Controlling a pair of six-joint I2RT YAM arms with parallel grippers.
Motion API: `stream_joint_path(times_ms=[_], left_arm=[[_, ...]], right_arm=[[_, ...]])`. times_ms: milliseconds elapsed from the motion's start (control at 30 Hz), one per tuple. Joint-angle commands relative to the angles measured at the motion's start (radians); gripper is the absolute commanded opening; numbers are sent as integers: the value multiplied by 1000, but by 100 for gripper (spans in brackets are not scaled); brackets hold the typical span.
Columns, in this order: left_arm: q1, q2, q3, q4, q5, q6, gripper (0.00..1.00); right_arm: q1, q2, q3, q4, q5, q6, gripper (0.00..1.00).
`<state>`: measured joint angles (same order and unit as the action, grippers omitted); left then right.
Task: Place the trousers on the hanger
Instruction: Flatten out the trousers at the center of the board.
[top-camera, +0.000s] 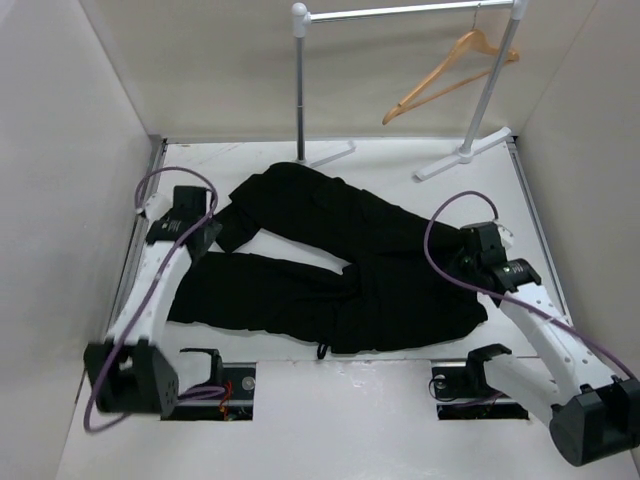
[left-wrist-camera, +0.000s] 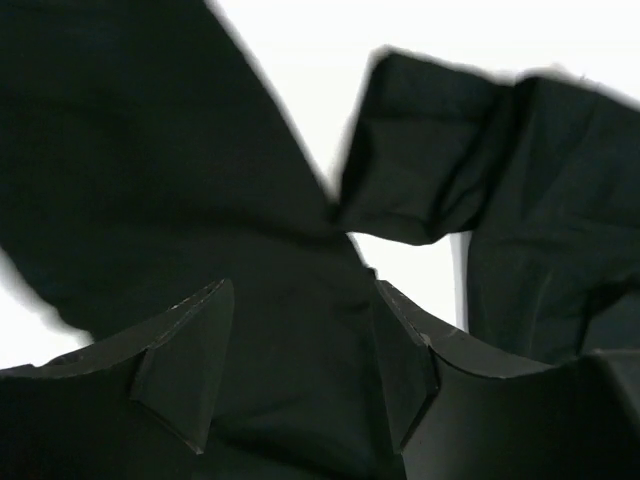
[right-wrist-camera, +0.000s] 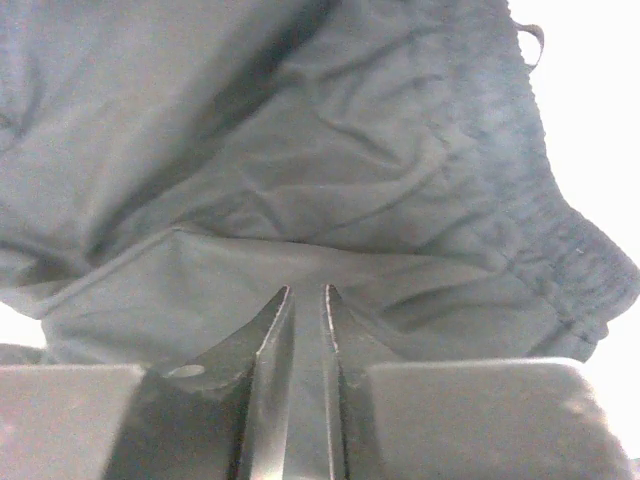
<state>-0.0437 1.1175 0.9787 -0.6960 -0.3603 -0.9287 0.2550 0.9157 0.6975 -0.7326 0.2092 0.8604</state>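
Observation:
The black trousers lie spread flat on the white table, legs running left and waist at the right. The tan wooden hanger hangs tilted from the rail at the back right, far from both arms. My left gripper is at the leg ends; in the left wrist view it stands open, with dark trouser cloth lying under the wide gap. My right gripper is at the waist end. In the right wrist view it is nearly closed, empty and above the trousers beside the elastic waistband.
A grey metal rail stand rises at the back of the table, its feet resting on the white surface behind the trousers. White walls enclose the left, right and back sides. Both arm bases sit at the near edge.

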Motion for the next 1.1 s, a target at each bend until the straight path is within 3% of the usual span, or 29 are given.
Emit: stream_joint_path(times_ms=[0, 100, 300, 633, 700, 833, 933, 1067], left_arm=[[-5, 183, 57, 154, 79, -27, 55], [24, 336, 153, 228, 124, -29, 54], [17, 559, 365, 315, 129, -12, 54], [6, 803, 489, 348, 221, -70, 50], [5, 814, 499, 362, 227, -84, 42], [0, 756, 471, 406, 218, -117, 10], [-41, 618, 414, 464, 179, -114, 2], [-194, 394, 355, 474, 86, -53, 2]], right_arm=[[9, 28, 89, 47, -56, -69, 20], [80, 38, 86, 62, -65, -86, 23], [198, 26, 8, 108, -62, -34, 36], [250, 45, -6, 128, -67, -14, 39], [250, 51, -6, 133, -68, -18, 42], [241, 74, -13, 163, -68, -26, 47], [240, 123, -21, 203, -68, -31, 48], [238, 202, -10, 262, -74, -37, 50]])
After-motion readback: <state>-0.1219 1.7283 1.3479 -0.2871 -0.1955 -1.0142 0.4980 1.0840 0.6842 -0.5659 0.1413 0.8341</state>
